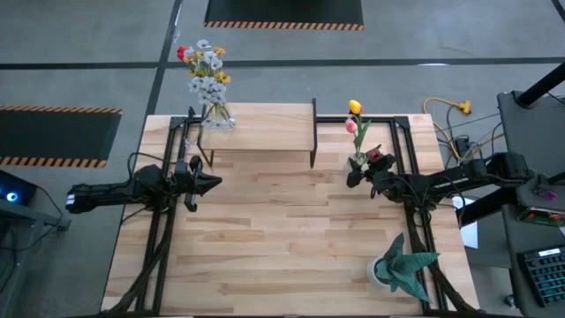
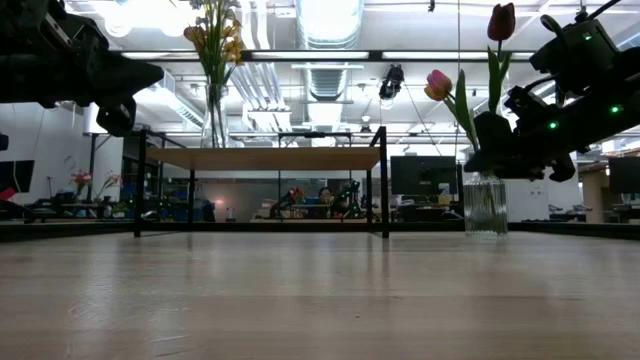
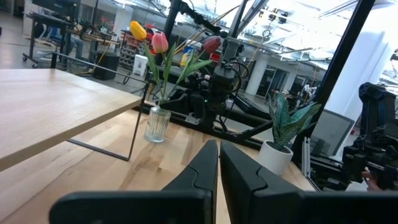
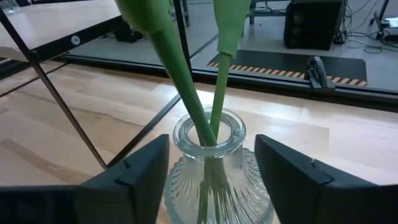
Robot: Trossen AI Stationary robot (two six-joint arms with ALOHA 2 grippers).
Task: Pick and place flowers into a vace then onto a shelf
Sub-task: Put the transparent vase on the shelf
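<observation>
The right hand (image 4: 211, 171) stands at the ribbed glass vase (image 4: 210, 168) just beside the right end of the shelf (image 1: 260, 125), its two fingers (image 4: 134, 171) set either side of the neck with a clear gap each side, so it is released and not yet gripping. The vase holds three tulips (image 3: 160, 42), yellow, pink and dark red, with two green stems (image 4: 186, 93) visibly crossing in the mouth. My judgement is that the step in hand is taking hold of this vase for its lift onto the shelf. To do it well, the fingers should close squarely on the neck below the flared lip, evenly from both sides, so the smooth glass neither tips nor twists. The lift should be kept upright, since the tall blooms make the load top-heavy, and should clear the black metal frame before travelling sideways. The left hand (image 3: 219, 168) is clenched on nothing and hovers over the table (image 1: 282, 247) in front of the shelf's left end. A second vase of white and yellow flowers (image 1: 207, 75) already stands at the shelf's left end, leaving the right portion of the board free. The table is pale wood, level and dry-looking; a potted spiky plant (image 1: 402, 265) sits near its front right corner. Beyond lies an open workshop with monitors and ceiling ducts.
</observation>
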